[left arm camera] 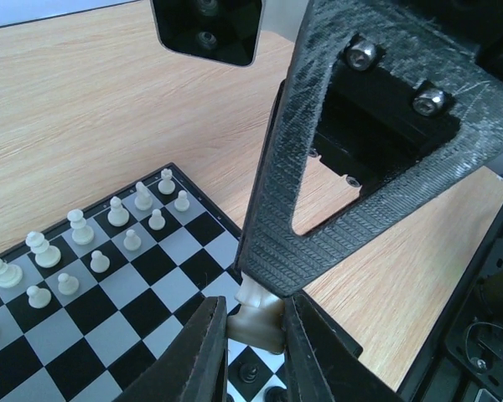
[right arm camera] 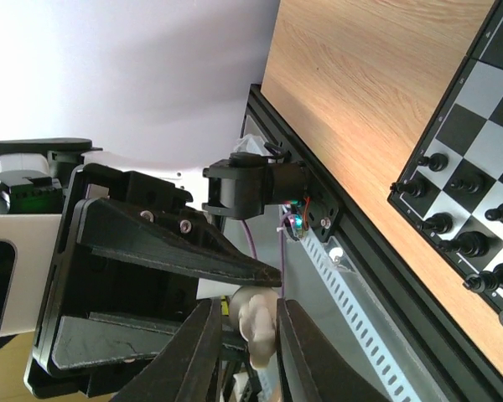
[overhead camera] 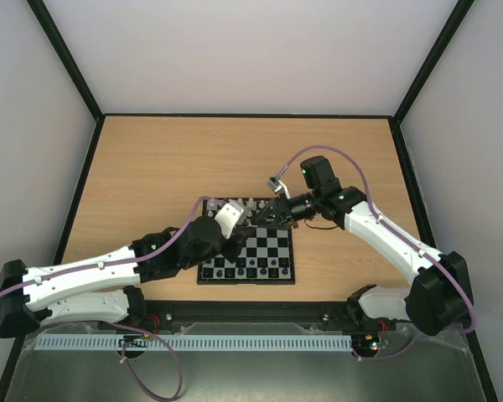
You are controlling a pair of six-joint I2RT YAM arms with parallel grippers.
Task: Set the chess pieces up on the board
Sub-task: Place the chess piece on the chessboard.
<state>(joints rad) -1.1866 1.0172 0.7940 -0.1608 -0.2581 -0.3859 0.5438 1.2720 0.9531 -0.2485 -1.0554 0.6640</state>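
A whitish chess piece (left arm camera: 260,322) hangs in the air over the board's (overhead camera: 278,260) middle. My left gripper (left arm camera: 256,335) is shut on its base. My right gripper (right arm camera: 247,335) comes in from the opposite side, and its fingers (left arm camera: 277,243) closely flank the same piece's (right arm camera: 256,322) upper end. In the top view both grippers meet over the board's middle, left (overhead camera: 239,230) and right (overhead camera: 256,219), hiding the piece. Two rows of whitish chess pieces (left arm camera: 117,213) stand along the board's (left arm camera: 151,293) far edge.
Small black pieces (right arm camera: 440,222) stand in rows on the board's (right arm camera: 486,84) near side. A black rail and a white perforated strip (overhead camera: 193,343) run along the table's near edge. Pale walls enclose the wooden table (overhead camera: 151,167).
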